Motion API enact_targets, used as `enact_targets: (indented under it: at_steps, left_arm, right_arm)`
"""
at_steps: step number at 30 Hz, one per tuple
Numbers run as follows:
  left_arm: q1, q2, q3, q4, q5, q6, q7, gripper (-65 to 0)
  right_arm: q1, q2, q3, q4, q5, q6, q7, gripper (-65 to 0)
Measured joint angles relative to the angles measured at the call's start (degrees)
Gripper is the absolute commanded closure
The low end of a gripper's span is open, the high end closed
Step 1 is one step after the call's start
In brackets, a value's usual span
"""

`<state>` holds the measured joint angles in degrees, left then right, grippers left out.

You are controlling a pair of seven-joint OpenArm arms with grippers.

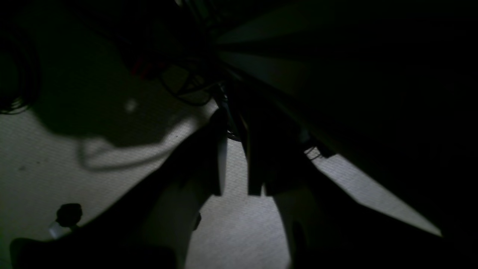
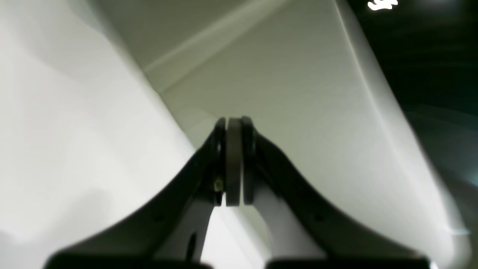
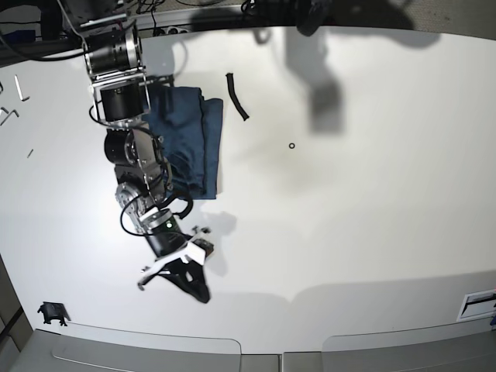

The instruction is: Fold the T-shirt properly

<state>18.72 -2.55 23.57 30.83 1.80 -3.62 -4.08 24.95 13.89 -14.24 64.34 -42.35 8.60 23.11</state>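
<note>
Low in the left half of the base view, the right gripper (image 3: 195, 288) hangs well above the white table (image 3: 372, 232), its dark fingers pointing down toward the bottom edge of the frame. Its jaws are pressed together with nothing between them; the right wrist view shows the two pads (image 2: 233, 160) meeting flat, with only blurred pale table beyond. Up along this arm, toward the upper left of the base view, lies the T-shirt (image 3: 194, 139), a dark navy bundle already doubled into a narrow strip with several layers showing. Its long axis runs roughly from the top of the frame downward, and its left part is hidden beneath the arm's joints. The shirt therefore lies behind and above the right gripper in the picture, near but apart from the fingertips, so that arm would have to draw back toward the upper left to reach it. The left gripper (image 1: 233, 186) appears only in its own wrist view, which is very dark: its fingers stand slightly apart over textured grey flooring, off the table, and nothing can be seen held between them. That arm looks parked, at the top edge of the base view, so the right arm is clearly the nearer one to the cloth. Right of the shirt a short black tube (image 3: 236, 95) lies on the table, and farther right a small black ring (image 3: 291, 145), both well apart from the cloth.
</note>
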Motion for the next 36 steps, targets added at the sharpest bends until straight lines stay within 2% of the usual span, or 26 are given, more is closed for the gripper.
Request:
enact_targets:
  at_steps: [2, 5, 8, 9, 16, 28, 31, 32, 34, 36]
  left_arm:
    - [0.0, 0.02, 0.0, 0.0, 0.0, 0.0, 0.02, -8.1]
    - [0.0, 0.0, 0.0, 0.0, -0.02, 0.0, 0.02, -8.1]
    - [0.0, 0.02, 0.0, 0.0, -0.02, -0.02, 0.02, -8.1]
    - [0.0, 0.02, 0.0, 0.0, -0.02, -0.02, 0.02, -8.1]
    - [0.02, 0.02, 0.0, 0.0, -0.02, 0.0, 0.02, -8.1]
    - [0.02, 0.02, 0.0, 0.0, -0.02, 0.0, 0.02, -8.1]
    - [0.0, 0.0, 0.0, 0.0, -0.02, 0.0, 0.02, -8.1]
    - [0.0, 0.02, 0.0, 0.0, -0.02, 0.0, 0.02, -8.1]
    - [0.02, 0.02, 0.0, 0.0, -0.02, 0.0, 0.02, -8.1]
    - [0.0, 0.0, 0.0, 0.0, -0.02, 0.0, 0.02, -8.1]
  right_arm:
    - [-0.02, -0.04, -0.02, 0.02, 6.36, 8.41, 1.75, 0.0]
    - [-0.07, 0.15, 0.11, 0.02, 14.43, 20.35, 1.27, 0.0]
    - [-0.42, 0.15, 0.07, 0.02, 20.17, 30.71, 1.18, 0.0]
    - [-0.7, 0.11, -0.02, 0.02, 21.59, 32.28, 1.14, 0.0]
    - [-3.58, -0.07, -0.02, 0.02, 33.09, 31.91, 1.03, 0.0]
    - [-4.17, -0.42, 0.11, 0.02, 34.01, 31.89, -0.04, 0.0]
    - [-4.15, -1.27, 1.88, 0.02, 31.32, 31.89, -0.26, 0.0]
    - [-4.17, -1.75, 2.89, 0.02, 28.92, 30.8, -0.28, 0.0]
    - [-4.35, -3.1, 5.55, 0.02, 25.53, 25.53, -0.48, 0.0]
    - [-4.31, -4.13, 9.11, 0.02, 24.11, 22.08, -0.57, 0.0]
